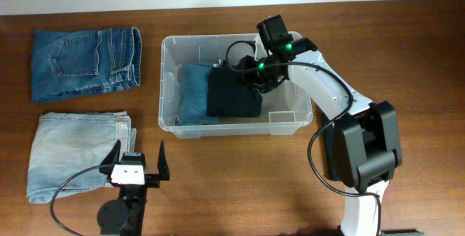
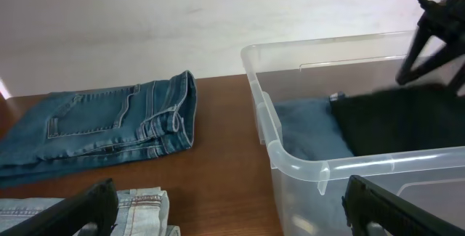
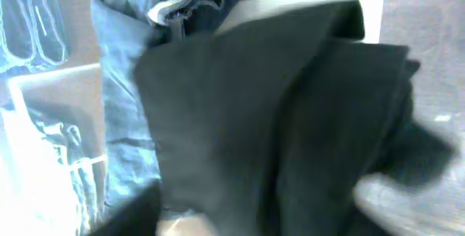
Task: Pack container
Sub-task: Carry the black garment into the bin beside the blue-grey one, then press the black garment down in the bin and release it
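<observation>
Right hand (image 1: pixel 256 78) hangs low inside the container (image 1: pixel 167 83), over the far-right part of a black garment (image 1: pixel 234 91). Its fingers are opening to let go of the cloth, though overhead hides the tips vs dark fabric, and right wrist view is mostly blurred black cloth across the middle

Container sits mid-surface (image 1: pixel 240 185), toward the far edge. Inside: teal jeans (image 1: pixel 192 91) folded along its left side, w/ the black garment lying partly over them and covering the middle; right end of the base is bare

Outside: dark-blue jeans (image 1: pixel 86 63) at the far-left corner and light-wash jeans (image 1: pixel 76 152) near the left edge toward the near-left corner, both folded and untouched, plus another black garment at the right, partly under the right arm. The left hand (image 1: pixel 139 149) is at the near edge just beside the light-wash pair, fingers wide apart, holding nothing

Step in hand, prob: setting the 2nd item down in the container; approx half packed, 3 garments to go

Next move calls for the right hand to finish letting go, then rise straight up w/o dragging the black cloth or catching the rim. After that the left hand is best placed for the light-wash pair, and needs a grip through all folded layers so it doesn't unfold on the lift
</observation>
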You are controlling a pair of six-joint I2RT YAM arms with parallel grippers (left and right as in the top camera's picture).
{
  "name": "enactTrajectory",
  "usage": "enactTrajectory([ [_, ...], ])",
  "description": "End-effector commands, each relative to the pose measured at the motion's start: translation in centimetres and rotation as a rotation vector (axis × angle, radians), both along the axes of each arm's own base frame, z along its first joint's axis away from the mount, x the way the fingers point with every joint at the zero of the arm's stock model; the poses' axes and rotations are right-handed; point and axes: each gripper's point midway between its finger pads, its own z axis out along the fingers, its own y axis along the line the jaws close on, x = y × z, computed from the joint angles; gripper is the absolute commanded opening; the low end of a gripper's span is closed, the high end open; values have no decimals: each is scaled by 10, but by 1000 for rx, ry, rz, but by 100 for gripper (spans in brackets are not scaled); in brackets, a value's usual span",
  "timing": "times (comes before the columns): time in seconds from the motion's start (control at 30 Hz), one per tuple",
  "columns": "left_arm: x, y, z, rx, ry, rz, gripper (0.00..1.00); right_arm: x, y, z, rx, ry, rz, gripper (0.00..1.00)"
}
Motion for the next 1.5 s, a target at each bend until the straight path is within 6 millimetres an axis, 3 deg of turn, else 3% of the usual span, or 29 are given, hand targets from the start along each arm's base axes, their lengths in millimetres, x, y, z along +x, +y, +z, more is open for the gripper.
enactTrajectory([
  [0.0,0,0,-2,12,0,-2,99,5,1,3,-18,-27,-1,88],
  [0.1,0,0,-2,12,1,-2,99,6,-1,3,-29,-35,-7,98],
  [0.17,0,0,-2,12,1,-2,99,10,-6,2,-58,-50,-22,99],
  [0.43,0,0,-2,12,1,-2,99,21,0,27,-102,-169,87,96],
  [0.6,0,0,-2,12,1,-2,99,24,-16,28,-280,-212,81,95],
  [0.73,0,0,-2,12,1,-2,99,17,-1,31,-283,-233,142,93],
  [0.8,0,0,-2,12,1,-2,99,14,9,31,-276,-243,160,87],
  [0.9,0,0,-2,12,0,-2,100,11,21,32,-285,-267,179,61],
  [1.07,0,0,-2,12,1,-2,99,10,35,32,-308,-305,192,32],
  [1.37,0,0,-2,12,1,-2,99,9,43,-10,-334,-238,198,14],
  [1.47,0,0,-2,12,1,-2,99,7,44,-20,-342,-220,206,14],
])
